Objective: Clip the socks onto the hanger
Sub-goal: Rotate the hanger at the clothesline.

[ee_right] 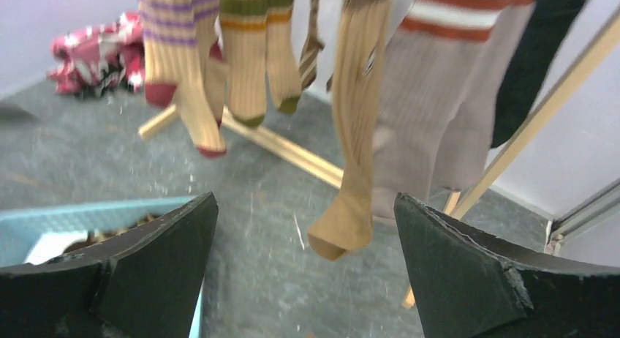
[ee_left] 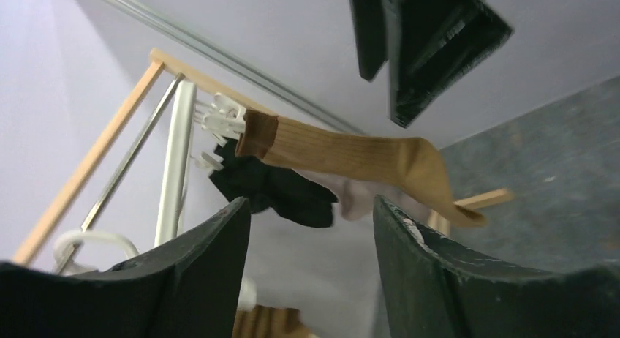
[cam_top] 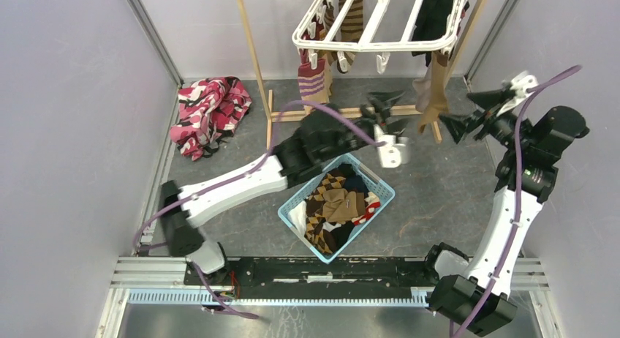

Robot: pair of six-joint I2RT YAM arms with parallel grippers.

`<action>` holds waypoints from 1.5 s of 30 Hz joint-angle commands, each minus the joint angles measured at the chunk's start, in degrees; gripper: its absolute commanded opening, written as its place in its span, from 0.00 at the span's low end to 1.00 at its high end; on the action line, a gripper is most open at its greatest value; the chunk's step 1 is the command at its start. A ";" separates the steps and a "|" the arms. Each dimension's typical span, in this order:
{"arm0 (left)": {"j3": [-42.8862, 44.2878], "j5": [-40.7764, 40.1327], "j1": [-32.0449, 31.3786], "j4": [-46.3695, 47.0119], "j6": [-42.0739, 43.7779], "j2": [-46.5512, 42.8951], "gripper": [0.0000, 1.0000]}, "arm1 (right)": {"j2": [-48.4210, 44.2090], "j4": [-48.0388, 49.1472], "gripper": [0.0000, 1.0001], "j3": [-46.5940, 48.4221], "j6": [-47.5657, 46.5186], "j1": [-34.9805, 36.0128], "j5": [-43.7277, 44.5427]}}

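Wooden stand (cam_top: 252, 49) carries the hanger (cam_top: 365, 45) at the far side of the floor.

Both arms reach up toward the hanger's near right corner.

Basket (cam_top: 363, 228) sits on the floor on the near side of the hanger, with loose socks (cam_top: 340, 203) heaped in it.

Patterned cloth (cam_top: 208, 115) lies crumpled well to the left of the hanger.

Tan sock (cam_top: 435, 89) hangs by its cuff from a clip at the hanger's right end, beside a grey sock with a red-and-white cuff (ee_right: 453, 96); striped socks (cam_top: 313, 78) hang at the left end.

Left gripper (cam_top: 395, 113) is just left of the tan sock, below the hanger's rim — jaws parted, nothing between them.

Right gripper (cam_top: 455, 107) is just right of that sock — jaws spread wide, empty.
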 commanded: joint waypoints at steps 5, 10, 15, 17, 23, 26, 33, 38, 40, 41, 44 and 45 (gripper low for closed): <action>-29.98 2.27 0.38 9.38 -34.41 -24.51 0.82 | 1.14 -48.20 0.98 -2.10 -67.19 0.06 -15.05; -44.98 5.09 7.62 10.72 -56.22 -31.58 0.91 | 3.33 -64.74 0.98 -7.46 -91.67 5.49 -15.92; -58.01 15.81 19.99 18.16 -82.47 -32.67 0.90 | 5.27 -64.10 0.98 -13.09 -94.89 15.16 -11.79; -60.97 15.15 21.76 18.17 -87.50 -32.18 0.88 | 5.97 -60.30 0.98 -15.13 -90.86 18.50 -10.11; -61.00 13.12 20.88 13.08 -88.21 -30.11 0.79 | -1.22 -22.88 0.98 -27.44 -55.86 33.48 10.53; -55.83 2.58 14.36 0.74 -78.09 -28.95 0.78 | -2.02 -21.49 0.98 -28.34 -54.93 37.99 14.32; -52.29 -14.40 1.83 -5.52 -62.46 -22.21 0.76 | 0.94 -26.24 0.98 -25.78 -57.49 37.99 13.91; -52.10 -21.95 -1.17 -0.73 -57.97 -16.13 0.77 | 1.49 -26.66 0.98 -25.74 -57.69 38.00 13.75; -51.12 -23.95 -1.23 -0.11 -57.89 -13.59 0.73 | 1.70 -26.94 0.98 -25.65 -57.78 38.03 13.75; -50.52 -24.81 -1.22 -0.07 -57.91 -12.58 0.70 | 1.79 -27.10 0.98 -25.65 -57.87 38.00 13.67; -49.19 -25.34 -1.23 -0.79 -58.34 -10.43 0.53 | 1.80 -27.38 0.98 -25.56 -58.06 37.99 13.45; -48.95 -25.26 -1.22 -0.89 -58.67 -10.18 0.38 | 1.80 -27.35 0.98 -25.56 -58.06 37.98 13.34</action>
